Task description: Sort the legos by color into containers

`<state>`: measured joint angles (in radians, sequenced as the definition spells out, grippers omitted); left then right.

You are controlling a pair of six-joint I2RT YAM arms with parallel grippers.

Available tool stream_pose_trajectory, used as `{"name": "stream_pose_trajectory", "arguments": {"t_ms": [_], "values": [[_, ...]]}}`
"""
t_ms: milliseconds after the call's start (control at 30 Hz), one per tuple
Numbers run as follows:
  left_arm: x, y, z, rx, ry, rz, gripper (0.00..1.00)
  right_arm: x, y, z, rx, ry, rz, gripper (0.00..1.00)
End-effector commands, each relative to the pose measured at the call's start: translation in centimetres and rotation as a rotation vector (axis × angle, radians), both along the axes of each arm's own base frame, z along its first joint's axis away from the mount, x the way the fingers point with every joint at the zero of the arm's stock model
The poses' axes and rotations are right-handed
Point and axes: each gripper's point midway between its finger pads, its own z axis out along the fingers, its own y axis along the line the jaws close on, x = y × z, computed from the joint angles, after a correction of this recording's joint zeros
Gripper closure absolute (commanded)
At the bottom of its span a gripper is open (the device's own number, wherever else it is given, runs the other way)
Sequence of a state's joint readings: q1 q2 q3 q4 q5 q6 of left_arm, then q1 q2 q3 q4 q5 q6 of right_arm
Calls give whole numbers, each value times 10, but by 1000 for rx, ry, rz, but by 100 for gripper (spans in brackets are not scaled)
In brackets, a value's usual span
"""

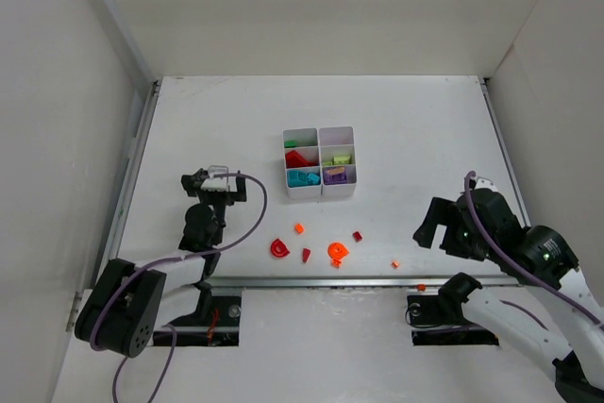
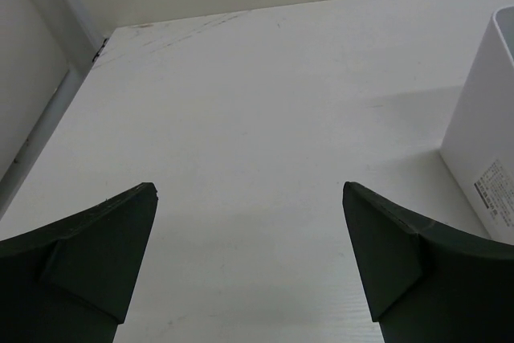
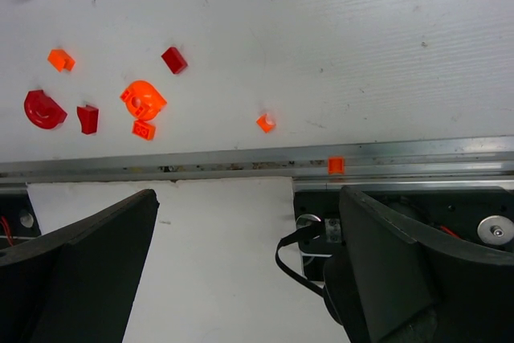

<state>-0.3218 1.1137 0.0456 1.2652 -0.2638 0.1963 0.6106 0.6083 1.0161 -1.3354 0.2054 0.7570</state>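
The white six-compartment organiser [image 1: 319, 162] stands mid-table and holds red, teal, green, lime and purple bricks; its side wall [image 2: 486, 142] shows in the left wrist view. Loose red and orange legos lie on the table nearer the arms: a red arch [image 1: 278, 248] [image 3: 42, 109], an orange ring piece [image 1: 337, 251] [image 3: 143, 99], dark red bricks [image 1: 358, 235] [image 3: 173, 59], and small orange bricks [image 1: 298, 228] [image 3: 265, 123]. One orange brick [image 1: 421, 286] [image 3: 336, 165] sits on the metal rail. My left gripper [image 1: 215, 176] [image 2: 249, 190] is open and empty, left of the organiser. My right gripper [image 1: 429, 228] [image 3: 247, 197] is open and empty, to the right of the loose pieces.
A metal rail [image 1: 311, 281] [image 3: 201, 162] runs along the table's near edge, with the arm bases and a black cable [image 3: 293, 259] below it. White walls close in the table on the left, back and right.
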Motion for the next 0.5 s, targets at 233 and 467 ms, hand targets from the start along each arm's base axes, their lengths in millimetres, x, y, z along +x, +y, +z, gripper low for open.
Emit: {"name": "stream_pose_trajectory", "arguments": {"t_ms": [233,467], "values": [[-7,27,45,-164,-241,87,0,5,0,4,11,-31,-19,0],[4,39,31,-198,-207,141,0,6,1,3,5,-23,-19,0]]}}
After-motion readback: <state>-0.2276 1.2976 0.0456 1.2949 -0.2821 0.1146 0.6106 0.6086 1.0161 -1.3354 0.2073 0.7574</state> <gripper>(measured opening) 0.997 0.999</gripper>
